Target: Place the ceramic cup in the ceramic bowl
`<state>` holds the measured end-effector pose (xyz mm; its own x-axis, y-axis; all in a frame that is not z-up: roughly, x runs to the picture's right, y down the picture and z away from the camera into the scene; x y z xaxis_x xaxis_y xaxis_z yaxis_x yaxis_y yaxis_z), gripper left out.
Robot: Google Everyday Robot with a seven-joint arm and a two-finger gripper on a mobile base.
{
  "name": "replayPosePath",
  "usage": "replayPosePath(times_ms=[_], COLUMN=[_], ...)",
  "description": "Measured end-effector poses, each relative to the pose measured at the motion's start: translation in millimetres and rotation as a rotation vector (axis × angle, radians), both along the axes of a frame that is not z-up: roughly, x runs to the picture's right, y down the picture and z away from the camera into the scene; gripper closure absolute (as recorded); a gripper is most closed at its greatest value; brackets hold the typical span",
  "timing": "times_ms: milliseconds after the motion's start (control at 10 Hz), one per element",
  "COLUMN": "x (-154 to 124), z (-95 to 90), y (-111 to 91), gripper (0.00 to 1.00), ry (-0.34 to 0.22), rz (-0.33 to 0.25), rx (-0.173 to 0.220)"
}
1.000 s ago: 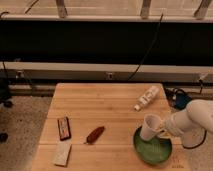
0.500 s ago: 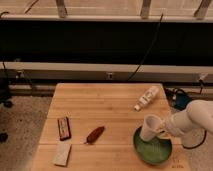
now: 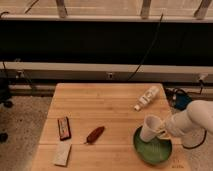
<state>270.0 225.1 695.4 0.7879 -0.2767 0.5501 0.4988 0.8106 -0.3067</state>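
Observation:
The white tapered ceramic cup (image 3: 149, 128) is tilted and held over the left part of the green ceramic bowl (image 3: 153, 149), which sits at the front right of the wooden table (image 3: 100, 107). My gripper (image 3: 161, 131) comes in from the right on a white arm and is shut on the cup. The cup's base hangs low over the bowl's inside; I cannot tell if it touches.
A slim white bottle (image 3: 146, 98) lies behind the bowl at the right. A reddish-brown object (image 3: 95, 134) lies mid-table. A dark bar (image 3: 63, 127) and a pale flat packet (image 3: 62, 154) lie at the front left. A dark cable and blue object (image 3: 179, 99) are at the right edge.

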Motion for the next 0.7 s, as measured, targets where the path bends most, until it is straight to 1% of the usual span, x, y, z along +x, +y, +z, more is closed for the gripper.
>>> replayPosePath(times_ms=[300,400,500,600,700], x=[-0.1,0.1,0.1,0.2,0.2], z=[-0.1,-0.4,-0.5,-0.6,-0.6], y=[1.1,1.6,1.9,2.2,2.6], gripper=[0.78,0.73,0.62,0.57,0.56], ry=[-0.005,-0.007,-0.010,-0.011,-0.013], rz=[0.000,0.000,-0.001,-0.001,-0.001], rx=[-0.002,-0.003,-0.004,-0.005,-0.005])
